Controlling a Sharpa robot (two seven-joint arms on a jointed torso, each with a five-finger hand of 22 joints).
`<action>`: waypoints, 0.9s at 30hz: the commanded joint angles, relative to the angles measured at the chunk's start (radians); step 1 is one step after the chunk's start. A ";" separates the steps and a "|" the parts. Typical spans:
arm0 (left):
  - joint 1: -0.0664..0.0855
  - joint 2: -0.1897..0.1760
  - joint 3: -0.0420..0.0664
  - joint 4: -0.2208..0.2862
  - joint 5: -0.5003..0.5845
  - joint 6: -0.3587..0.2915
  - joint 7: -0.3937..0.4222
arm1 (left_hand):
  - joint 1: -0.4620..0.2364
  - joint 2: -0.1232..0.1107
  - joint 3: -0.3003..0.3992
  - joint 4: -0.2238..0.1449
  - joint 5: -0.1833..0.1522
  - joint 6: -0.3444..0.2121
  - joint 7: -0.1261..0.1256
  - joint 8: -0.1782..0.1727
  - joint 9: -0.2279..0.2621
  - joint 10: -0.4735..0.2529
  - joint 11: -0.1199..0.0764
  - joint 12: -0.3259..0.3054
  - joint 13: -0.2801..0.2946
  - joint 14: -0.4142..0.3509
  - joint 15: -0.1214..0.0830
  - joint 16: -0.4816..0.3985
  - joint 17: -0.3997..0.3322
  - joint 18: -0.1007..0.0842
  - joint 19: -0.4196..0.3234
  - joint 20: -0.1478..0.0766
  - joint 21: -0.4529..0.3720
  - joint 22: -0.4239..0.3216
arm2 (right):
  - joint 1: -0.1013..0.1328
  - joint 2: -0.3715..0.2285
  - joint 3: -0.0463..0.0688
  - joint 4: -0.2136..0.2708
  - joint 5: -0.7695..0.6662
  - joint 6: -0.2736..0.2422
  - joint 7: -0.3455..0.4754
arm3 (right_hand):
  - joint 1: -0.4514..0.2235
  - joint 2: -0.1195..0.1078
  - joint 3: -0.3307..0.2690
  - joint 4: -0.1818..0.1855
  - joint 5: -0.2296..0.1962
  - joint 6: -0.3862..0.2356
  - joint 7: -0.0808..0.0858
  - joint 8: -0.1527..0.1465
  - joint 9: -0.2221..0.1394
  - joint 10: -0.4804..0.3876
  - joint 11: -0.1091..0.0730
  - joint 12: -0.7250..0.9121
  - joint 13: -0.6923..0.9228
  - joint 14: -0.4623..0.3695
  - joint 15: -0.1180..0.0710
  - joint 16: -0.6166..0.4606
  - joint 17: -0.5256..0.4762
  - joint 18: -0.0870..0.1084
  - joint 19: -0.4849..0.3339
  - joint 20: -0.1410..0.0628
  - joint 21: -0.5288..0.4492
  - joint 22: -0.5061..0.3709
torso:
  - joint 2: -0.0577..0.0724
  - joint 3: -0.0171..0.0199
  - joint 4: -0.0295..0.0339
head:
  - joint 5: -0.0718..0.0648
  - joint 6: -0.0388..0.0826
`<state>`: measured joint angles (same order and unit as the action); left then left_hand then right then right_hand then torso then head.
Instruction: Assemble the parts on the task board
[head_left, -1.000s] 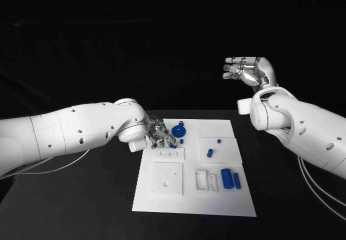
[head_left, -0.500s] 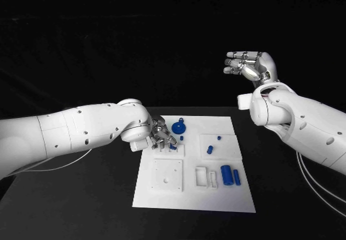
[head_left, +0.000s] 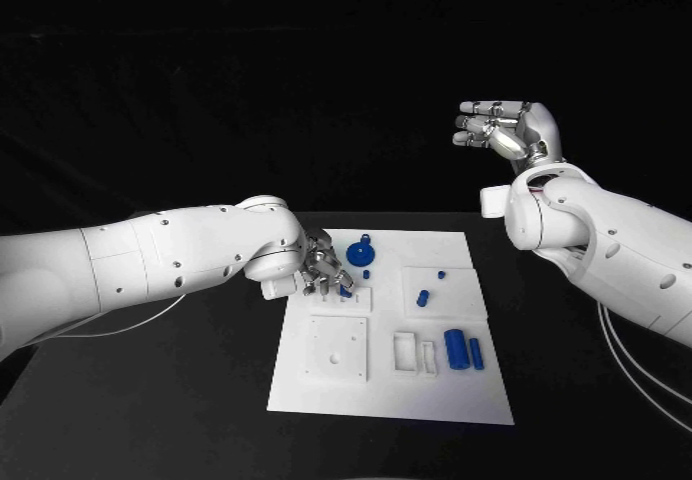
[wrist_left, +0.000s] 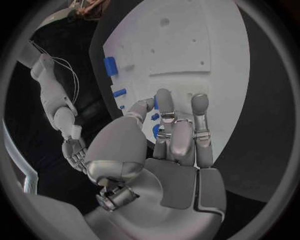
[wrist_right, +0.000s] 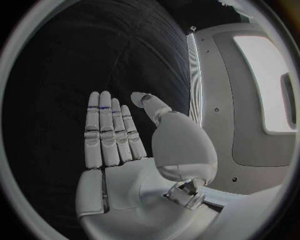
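The left hand (head_left: 320, 272) stays low on the board (head_left: 397, 400) – fingers (wrist_left: 200, 107) curled by a small blue part (head_left: 346, 294), hold unclear – while the right hand (head_left: 505, 128), fingers apart and empty, has held its height – so no part looks set yet.

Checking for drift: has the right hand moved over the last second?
No. The right hand has held still above the task board; that shifted slightly in view too, so camera motion explains the apparent rise.

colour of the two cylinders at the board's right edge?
Blue. The two cylinders lie side by side; head view shows them best.
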<state>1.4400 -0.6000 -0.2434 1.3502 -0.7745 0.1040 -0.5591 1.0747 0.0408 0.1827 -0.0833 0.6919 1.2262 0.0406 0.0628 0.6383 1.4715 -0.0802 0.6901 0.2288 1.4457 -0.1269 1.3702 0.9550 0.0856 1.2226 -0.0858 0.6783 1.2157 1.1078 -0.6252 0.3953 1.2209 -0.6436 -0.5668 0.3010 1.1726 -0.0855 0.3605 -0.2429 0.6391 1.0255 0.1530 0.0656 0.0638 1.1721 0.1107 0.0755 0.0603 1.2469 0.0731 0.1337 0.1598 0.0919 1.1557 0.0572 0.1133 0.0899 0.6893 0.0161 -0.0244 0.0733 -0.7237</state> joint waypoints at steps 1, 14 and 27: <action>-0.002 0.003 0.001 -0.002 -0.020 0.029 0.011 | 0.003 0.016 0.083 -0.087 -0.006 0.182 -0.101 0.005 0.467 0.044 -0.012 0.007 -0.001 0.004 0.000 0.005 0.001 0.013 0.004 0.002 -0.005 0.002 | 0.000 0.001 0.001 -0.001 0.003 0.018 0.005 | -0.011 0.002 0.000 -0.006 0.006 -0.002 -0.002 -0.004 -0.001 -0.007 0.002 -0.004 0.000 -0.009 0.001 0.006 -0.001 -0.005 -0.007 0.001 0.007 -0.002 | 0.000 -0.0004 -0.0011 | 0.000 -0.001; -0.017 0.008 0.001 -0.022 -0.031 0.031 0.014 | 0.003 0.020 0.077 -0.084 -0.016 0.179 -0.101 0.004 0.474 0.044 -0.012 0.009 -0.011 0.004 0.001 0.004 -0.003 0.016 0.012 0.005 -0.029 0.027 | 0.000 0.004 0.001 -0.005 0.003 0.025 0.001 | -0.010 0.003 0.000 -0.008 0.009 -0.002 -0.001 -0.003 -0.001 -0.010 0.003 -0.003 0.000 -0.013 0.002 0.007 -0.002 -0.005 -0.010 0.002 0.010 -0.007 | 0.001 -0.0005 -0.0014 | -0.002 -0.004; -0.021 0.007 0.001 -0.026 -0.043 0.023 0.014 | 0.005 0.021 0.078 -0.083 -0.016 0.178 -0.101 0.004 0.477 0.044 -0.012 0.011 -0.013 0.003 0.000 0.004 -0.004 0.015 0.017 0.005 -0.041 0.040 | 0.000 0.005 0.001 -0.006 0.003 0.028 -0.001 | -0.009 0.003 0.000 -0.010 0.011 -0.003 -0.001 -0.004 -0.001 -0.011 0.003 -0.003 0.000 -0.014 0.002 0.008 -0.003 -0.005 -0.012 0.003 0.013 -0.011 | 0.001 0.0004 -0.0004 | -0.005 -0.005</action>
<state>1.4215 -0.5947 -0.2421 1.3244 -0.8028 0.1208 -0.5535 1.0696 0.0461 0.1803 -0.0858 0.6763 1.2262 0.0406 0.0649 0.6658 1.4697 -0.0784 0.6980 0.2162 1.4458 -0.1260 1.3702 0.9524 0.0856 1.2350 -0.0804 0.6406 1.2531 1.1078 -0.6216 0.3953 1.2148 -0.6410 -0.5559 0.2970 1.1726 -0.0855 0.3603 -0.2484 0.6431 1.0256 0.1529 0.0656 0.0639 1.1686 0.1143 0.0756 0.0605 1.2391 0.0739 0.1391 0.1577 0.0918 1.1520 0.0608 0.1236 0.0797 0.6896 0.0163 -0.0248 0.0695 -0.7279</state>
